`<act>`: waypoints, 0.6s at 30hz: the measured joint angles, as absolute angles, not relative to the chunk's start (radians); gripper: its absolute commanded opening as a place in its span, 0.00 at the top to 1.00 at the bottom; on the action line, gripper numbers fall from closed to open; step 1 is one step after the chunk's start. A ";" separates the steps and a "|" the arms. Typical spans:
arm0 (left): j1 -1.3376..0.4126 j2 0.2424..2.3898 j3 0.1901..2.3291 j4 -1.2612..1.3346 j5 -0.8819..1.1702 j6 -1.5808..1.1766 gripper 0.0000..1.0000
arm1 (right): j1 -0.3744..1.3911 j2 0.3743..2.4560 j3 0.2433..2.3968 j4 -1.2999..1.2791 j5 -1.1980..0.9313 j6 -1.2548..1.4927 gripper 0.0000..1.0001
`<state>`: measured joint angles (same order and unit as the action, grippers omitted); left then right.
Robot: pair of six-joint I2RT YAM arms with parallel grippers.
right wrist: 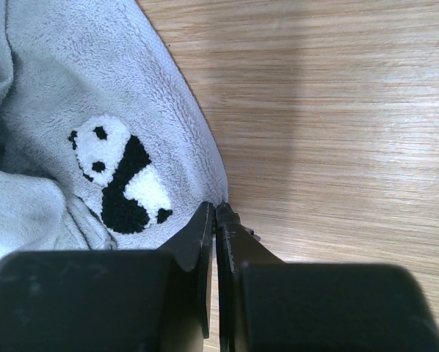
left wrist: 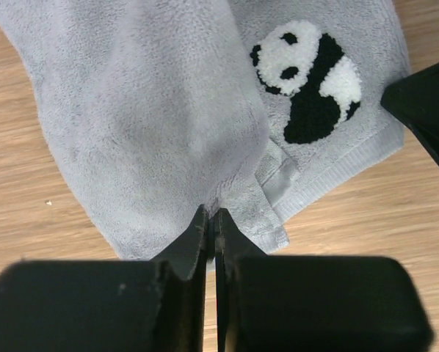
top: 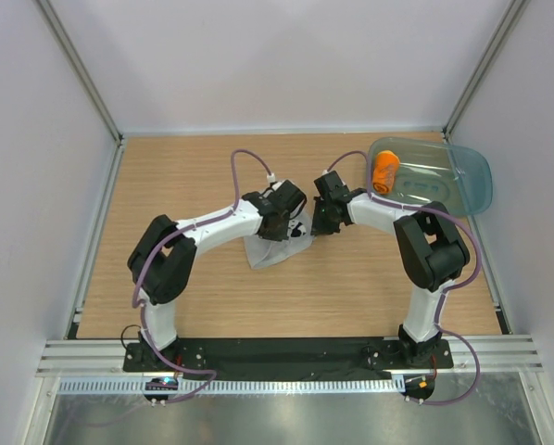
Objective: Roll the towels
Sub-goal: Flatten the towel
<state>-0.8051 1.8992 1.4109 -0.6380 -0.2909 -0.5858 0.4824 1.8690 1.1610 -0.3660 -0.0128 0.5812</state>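
**Left gripper [left wrist: 211,216] and right gripper [right wrist: 214,213] both pinched on grey towel [top: 270,252]**

Item 1, grippers. We recorded the left gripper with its jaws drawn together to a hairline gap, nipping a raised fold of the grey towel near its hemmed edge. We recorded the right gripper likewise closed narrow, its tips meeting the towel's outer edge where cloth gave way to bare wood. In the overhead view the two wrists faced each other above the cloth, close together.

Item 2, grey towel. Plain light grey fleece, lying rumpled and partly folded at mid-table, beneath the left gripper and just left of the right one.

Item 3, markings. One stitched panda emblem [left wrist: 311,81], black and white, sat near the towel's corner beside a flat woven hem band. We could read no lettering on it.

Item 4, orange towel [top: 384,173]. Rolled into a short cylinder, it lay inside the tub [top: 473,181], at that tub's left end, well apart from the grey towel.

Item 5, surroundings. The tub, translucent blue-green plastic, stood at the far right corner of the wooden table [top: 184,176]. White walls enclosed three sides. The left wrist hid part of the grey towel from above.
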 measured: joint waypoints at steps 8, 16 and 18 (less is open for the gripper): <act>-0.796 1.850 1.364 -0.651 -0.299 -0.561 1.00 | 0.483 1.853 1.158 -0.393 0.014 0.562 0.99; -0.741 1.512 1.372 -0.761 -0.413 -0.482 1.00 | 0.475 1.664 1.146 -0.578 0.131 0.503 0.99; -0.723 1.402 1.381 -0.786 -0.458 -0.455 1.00 | 0.473 1.555 1.149 -0.619 0.161 0.492 0.99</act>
